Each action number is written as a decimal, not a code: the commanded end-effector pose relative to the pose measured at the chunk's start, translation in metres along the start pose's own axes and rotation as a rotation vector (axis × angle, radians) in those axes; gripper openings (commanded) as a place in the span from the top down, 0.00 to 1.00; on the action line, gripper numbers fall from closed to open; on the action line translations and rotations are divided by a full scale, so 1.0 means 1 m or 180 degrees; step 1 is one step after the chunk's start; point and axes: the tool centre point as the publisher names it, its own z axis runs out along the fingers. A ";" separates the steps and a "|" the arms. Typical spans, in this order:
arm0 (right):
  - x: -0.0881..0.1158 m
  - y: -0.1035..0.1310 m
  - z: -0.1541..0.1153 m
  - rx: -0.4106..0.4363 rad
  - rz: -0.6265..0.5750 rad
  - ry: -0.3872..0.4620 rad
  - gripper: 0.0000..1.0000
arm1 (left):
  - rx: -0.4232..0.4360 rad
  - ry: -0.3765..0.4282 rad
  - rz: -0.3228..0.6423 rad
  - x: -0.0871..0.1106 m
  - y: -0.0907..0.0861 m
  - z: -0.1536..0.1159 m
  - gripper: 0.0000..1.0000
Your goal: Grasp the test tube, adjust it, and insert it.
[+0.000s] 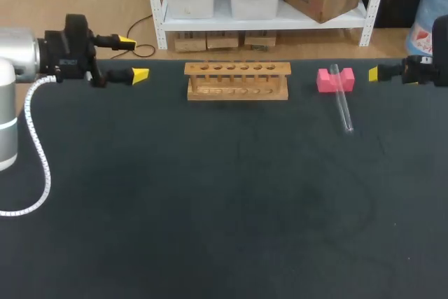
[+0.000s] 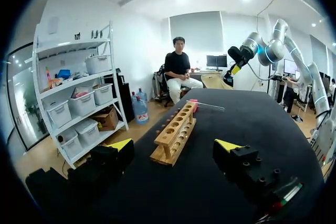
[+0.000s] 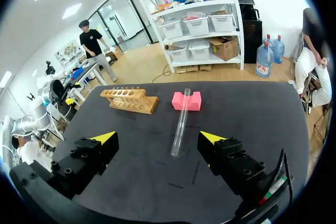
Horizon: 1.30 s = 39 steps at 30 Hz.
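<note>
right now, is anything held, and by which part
Nothing: left gripper and right gripper are open; the clear glass test tube leans on the pink block.

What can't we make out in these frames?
test tube: which end is open; too small in the head view, clear glass in the wrist views.
wooden rack: lower holes; blurred in the head view.
right gripper: the head view's edge cuts off most of it.
</note>
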 end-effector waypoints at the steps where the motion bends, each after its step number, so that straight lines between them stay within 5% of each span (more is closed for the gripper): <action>1: 0.000 0.001 -0.001 0.0024 -0.0001 0.0001 0.00 | 0.0002 0.0003 0.0001 0.002 0.002 0.009 0.00; 39: 0.000 0.001 -0.001 0.0024 -0.0001 0.0001 0.00 | 0.0026 -0.0009 -0.0003 0.000 0.002 0.015 0.00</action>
